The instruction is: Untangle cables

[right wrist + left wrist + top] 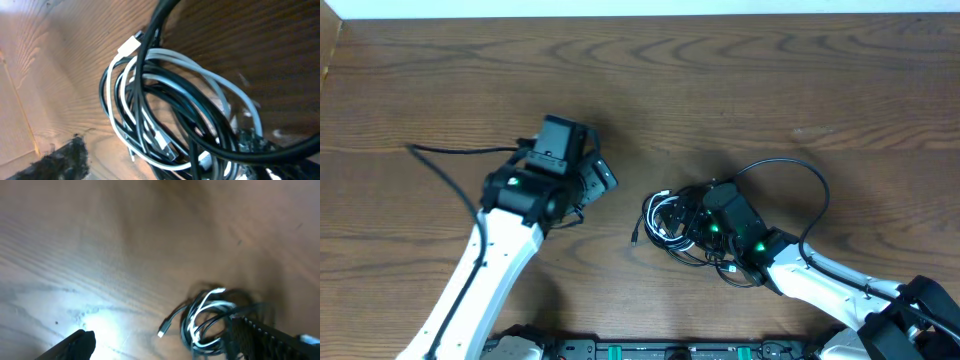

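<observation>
The cables (665, 220) lie as one knotted bundle of black loops and several white loops on the wooden table, right of centre. A loose plug end (635, 240) sticks out to the bundle's left. My right gripper (698, 215) is low over the bundle's right side and open. In the right wrist view the cables (165, 115) fill the space within the right gripper (157, 160), and bare wood shows between the left finger (62, 160) and the loops. My left gripper (600, 175) hovers open to the left, apart from the cables (205, 320), holding nothing.
A thicker black arm wire (810, 185) arcs above and to the right of the right gripper. It also crosses the bundle in the right wrist view as a heavy black arm wire (150, 45). Another arm wire (440, 160) trails left of the left arm. The table's far edge (640, 15) runs along the top.
</observation>
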Tool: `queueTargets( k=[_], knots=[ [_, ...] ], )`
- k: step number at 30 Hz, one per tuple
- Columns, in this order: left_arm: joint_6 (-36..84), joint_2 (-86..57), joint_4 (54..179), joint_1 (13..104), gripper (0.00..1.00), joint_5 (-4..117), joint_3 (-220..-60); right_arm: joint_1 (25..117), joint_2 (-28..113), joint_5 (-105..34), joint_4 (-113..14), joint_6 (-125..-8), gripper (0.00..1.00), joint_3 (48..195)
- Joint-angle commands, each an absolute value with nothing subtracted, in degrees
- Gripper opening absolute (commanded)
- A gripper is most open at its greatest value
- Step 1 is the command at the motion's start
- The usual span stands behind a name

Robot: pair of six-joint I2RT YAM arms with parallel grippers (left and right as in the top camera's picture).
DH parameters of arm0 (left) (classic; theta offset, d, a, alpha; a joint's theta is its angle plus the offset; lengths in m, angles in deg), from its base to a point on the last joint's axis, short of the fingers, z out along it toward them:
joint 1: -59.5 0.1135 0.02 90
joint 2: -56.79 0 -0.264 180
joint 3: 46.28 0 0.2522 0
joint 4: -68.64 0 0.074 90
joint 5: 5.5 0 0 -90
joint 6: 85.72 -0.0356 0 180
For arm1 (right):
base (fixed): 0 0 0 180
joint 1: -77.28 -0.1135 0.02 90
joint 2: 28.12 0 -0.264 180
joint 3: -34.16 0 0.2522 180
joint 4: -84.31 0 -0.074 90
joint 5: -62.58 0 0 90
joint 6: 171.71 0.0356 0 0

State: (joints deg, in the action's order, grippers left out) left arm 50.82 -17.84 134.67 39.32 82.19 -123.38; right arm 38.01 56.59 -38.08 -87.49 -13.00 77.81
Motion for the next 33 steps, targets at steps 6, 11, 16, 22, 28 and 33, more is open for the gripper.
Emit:
queueTargets(
  k=[6,11,16,22,28,33],
  knots=[
    [52.7,-24.3,133.5,37.3,0.90,80.4,-122.5,36.9,60.2,-33.9,-85.5,-10.0,0.75,75.3],
    [52.7,-24.7,133.1,37.3,0.90,80.4,-122.5,34.4,64.5,-30.7,-86.5,-1.5,0.94,75.4],
    [52.6,-24.7,133.1,37.3,0.90,80.4,-122.5,34.1,70.9,-34.4,-90.8,2.1,0.88,76.3],
    [52.6,-24.7,133.1,37.3,0.90,80.4,-122.5,34.1,72.6,-35.5,-90.9,1.4,0.52,77.7],
    [52.6,-24.7,133.1,37.3,0.90,80.5,-122.5,34.1,72.6,-38.0,-96.3,-6.8,0.04,77.7],
    [52.6,-24.7,133.1,37.3,0.90,80.5,-122.5,34.3,72.5,-39.8,-98.8,-10.7,0.01,77.7]
  ],
)
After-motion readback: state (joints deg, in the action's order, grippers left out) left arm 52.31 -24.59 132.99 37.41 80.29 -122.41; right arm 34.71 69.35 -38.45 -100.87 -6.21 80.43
